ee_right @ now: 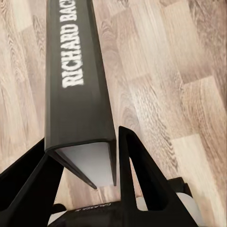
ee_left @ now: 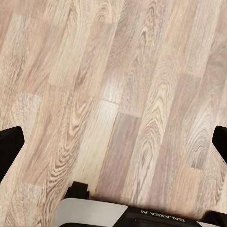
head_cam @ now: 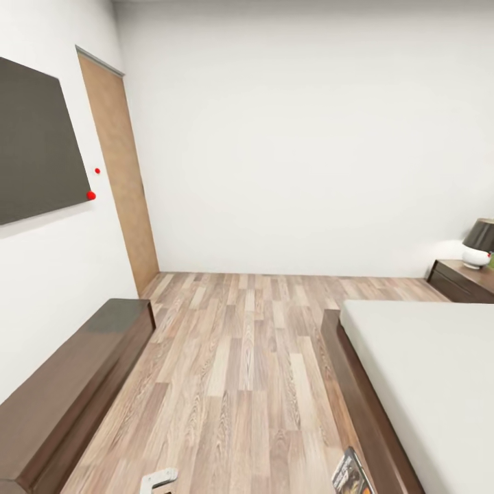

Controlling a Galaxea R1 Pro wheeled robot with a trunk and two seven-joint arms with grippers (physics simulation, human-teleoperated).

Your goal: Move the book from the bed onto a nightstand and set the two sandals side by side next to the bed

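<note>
Up close, right tool [ee_right: 101,161] clamps book [ee_right: 78,80], spine lettering visible

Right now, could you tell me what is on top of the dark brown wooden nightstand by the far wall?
On the nightstand stands a white-based lamp with a dark shade; something small and green shows at the picture's edge, too cut off to identify.
</note>
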